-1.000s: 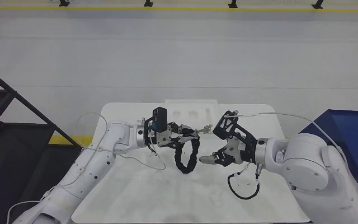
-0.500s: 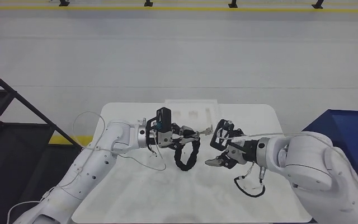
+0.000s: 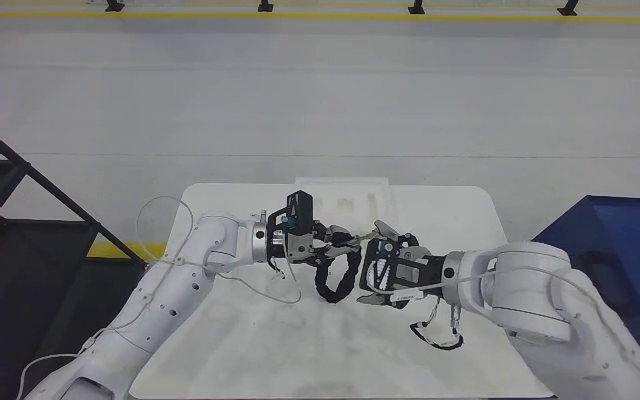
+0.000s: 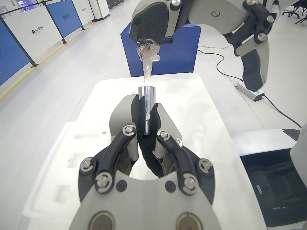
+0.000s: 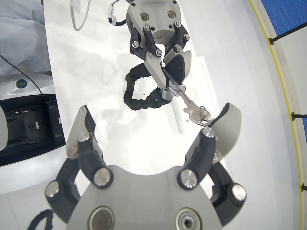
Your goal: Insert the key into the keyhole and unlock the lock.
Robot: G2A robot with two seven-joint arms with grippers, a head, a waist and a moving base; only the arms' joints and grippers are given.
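**Once centred, pinch and turn**

As my left gripper clamps the chrome lock cylinder, the silver key stands in its keyhole, bow at one pad of my wide-open, empty right gripper. I should centre the bow, close flat, then twist.

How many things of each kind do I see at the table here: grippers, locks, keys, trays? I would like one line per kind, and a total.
Grippers: 2, the left gripper and the right gripper
Locks: 1, the cable lock
Keys: 1, the key in the keyhole
Trays: 1, the white foam tray
Total: 5
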